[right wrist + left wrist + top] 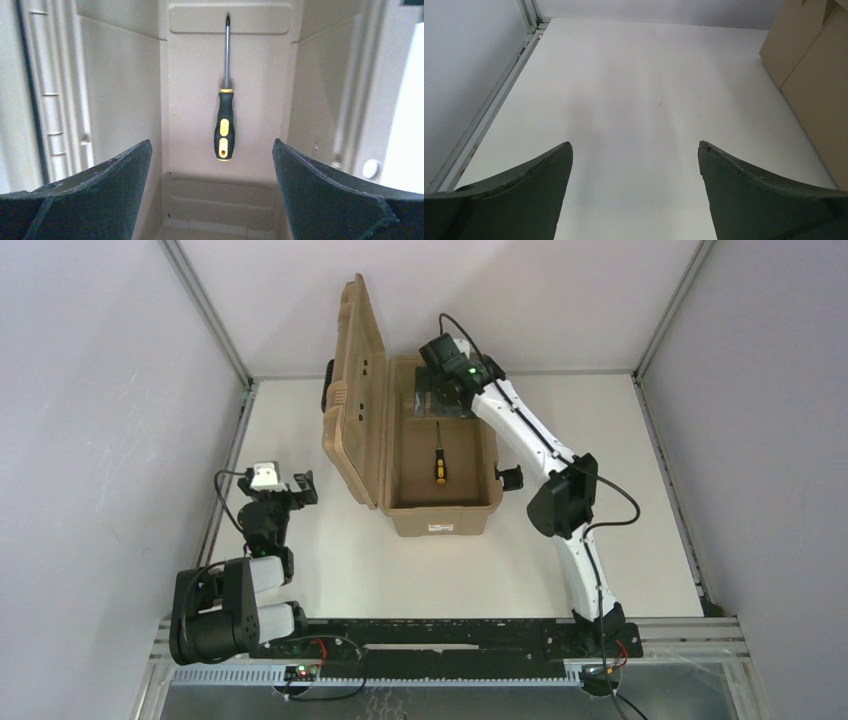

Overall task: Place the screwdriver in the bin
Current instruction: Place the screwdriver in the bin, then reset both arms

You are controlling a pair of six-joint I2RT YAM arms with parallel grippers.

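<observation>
1 screwdriver, lying flat on the floor inside the 1 bin. tip points to the far end, yellow/black handle to the near end, clear of both side walls. bin lid is open, standing up on the left side. 2 grippers: right gripper hangs over the bin's far end, fingers spread wide, nothing btwn them, apart from the screwdriver. left gripper also wide & empty, over the table left of the bin, not touching it.
</observation>
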